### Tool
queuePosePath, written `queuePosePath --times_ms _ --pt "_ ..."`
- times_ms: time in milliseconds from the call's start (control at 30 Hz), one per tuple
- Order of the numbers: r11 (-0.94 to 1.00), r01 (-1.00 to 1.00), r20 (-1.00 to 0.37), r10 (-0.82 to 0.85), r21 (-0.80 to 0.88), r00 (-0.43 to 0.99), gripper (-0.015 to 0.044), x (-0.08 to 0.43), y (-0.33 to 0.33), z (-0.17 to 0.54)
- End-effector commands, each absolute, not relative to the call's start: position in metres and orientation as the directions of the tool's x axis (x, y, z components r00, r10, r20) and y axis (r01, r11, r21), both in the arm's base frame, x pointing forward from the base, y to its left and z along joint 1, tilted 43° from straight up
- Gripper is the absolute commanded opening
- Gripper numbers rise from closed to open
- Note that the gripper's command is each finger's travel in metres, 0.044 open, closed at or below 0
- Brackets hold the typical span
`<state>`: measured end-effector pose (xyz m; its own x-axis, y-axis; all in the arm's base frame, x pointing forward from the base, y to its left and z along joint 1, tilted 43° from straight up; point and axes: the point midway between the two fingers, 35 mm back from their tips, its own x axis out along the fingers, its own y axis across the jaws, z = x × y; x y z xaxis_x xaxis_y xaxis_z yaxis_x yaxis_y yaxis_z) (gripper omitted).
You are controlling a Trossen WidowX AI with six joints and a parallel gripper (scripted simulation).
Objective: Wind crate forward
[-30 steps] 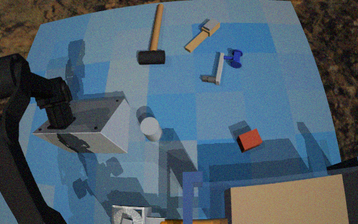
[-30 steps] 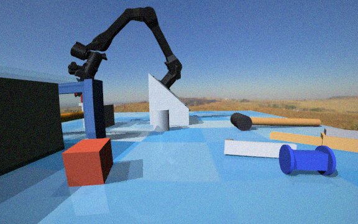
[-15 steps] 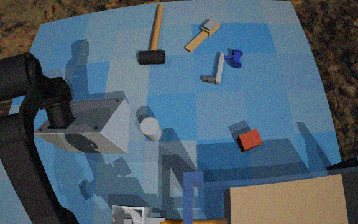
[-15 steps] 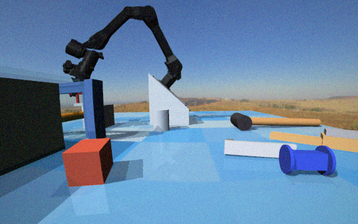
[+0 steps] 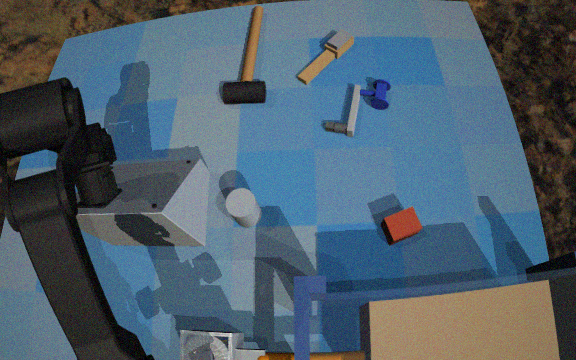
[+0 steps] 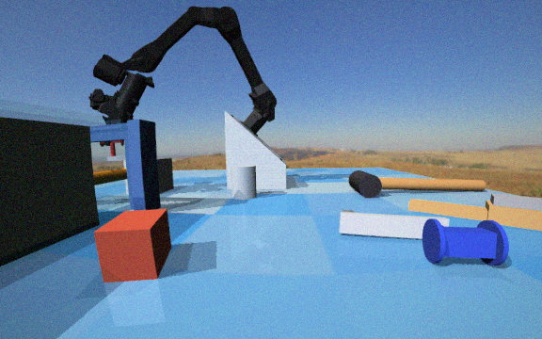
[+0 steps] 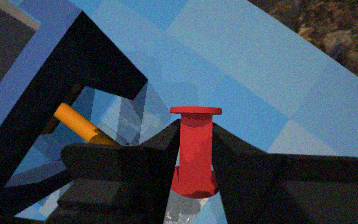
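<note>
From the wedge-shaped base (image 5: 188,210) (image 6: 252,160) near nine o'clock in the top view, our black arm (image 5: 58,260) (image 6: 249,61) arches high and bends down toward seven o'clock. Our gripper (image 6: 112,142) (image 7: 193,123) is closed on the red knob (image 6: 113,149) (image 7: 196,150), which stands between its fingers; we cannot tell whether the handle's key sits in the winch (image 5: 205,346). At four o'clock, the blue frame (image 5: 302,320) (image 6: 140,165) (image 7: 35,65) fronts the rack, and the crate (image 5: 460,320) (image 6: 31,188) sits inside, tan on top, dark at the side, its front apart from the frame. We see the orange rod (image 5: 313,356) (image 6: 108,177) (image 7: 77,122) beside the winch. A blue-knobbed crank (image 5: 353,110) (image 6: 384,226) lies between one and two o'clock.
</note>
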<state>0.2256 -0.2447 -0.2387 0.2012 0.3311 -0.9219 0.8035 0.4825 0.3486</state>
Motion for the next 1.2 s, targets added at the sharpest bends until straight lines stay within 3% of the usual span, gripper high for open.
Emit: queuePosePath --times_ms 0,1167 --pt "0.489 0.776 -0.903 0.356 0.399 0.241 0.0000 0.251 -0.233 -0.232" --pt "0.487 0.775 -0.901 0.361 0.403 0.242 0.0000 0.287 -0.197 -0.204"
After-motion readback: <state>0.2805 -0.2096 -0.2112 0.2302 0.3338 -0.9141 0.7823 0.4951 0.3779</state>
